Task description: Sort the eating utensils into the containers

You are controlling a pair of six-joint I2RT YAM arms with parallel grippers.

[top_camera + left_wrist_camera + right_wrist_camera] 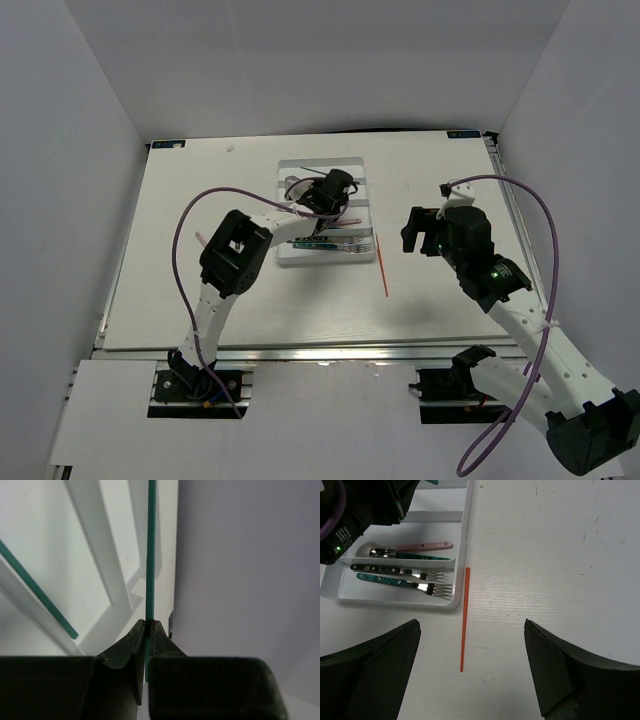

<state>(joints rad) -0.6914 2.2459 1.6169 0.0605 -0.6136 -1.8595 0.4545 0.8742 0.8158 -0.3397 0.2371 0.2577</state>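
**Item 1. Slim orange-red chopstick** (464,620)
- Lies flat on the white tabletop (200,300), outside every compartment.
- It is just beside the end wall of the white rectangular plastic tray (435,516), on the side facing the right arm.
- Its long axis runs near to far, crosswise to the compartments.
- Judged the next piece to sort. It would need about a quarter turn to lie along a compartment.

**Item 2. Right fingers** (471,645)
- Spread wide, holding nothing.
- In the right wrist view the chopstick shows in the gap between them, ahead and below, its length running away from the camera. A closing pinch would therefore cross it.
- Well above the tabletop.
- This arm is the nearer one and is free.

**Item 3. Left fingers** (149,626)
- Nearly shut, pinching a thin teal-green stick (150,555) that points straight ahead of them.
- Positioned over the tray's far part, so judged busy with placing the stick.
- A second teal-green stick (37,590) lies slanted by a divider. Its compartment cannot be told.

**Item 4. Tray contents seen from the right wrist**
- Two teal-handled silver forks (405,582) in the compartment nearest the camera.
- A teal-handled silver spoon (410,555) and a pink-handled piece (420,546) in the compartment beyond them.
- All lie along the compartments.
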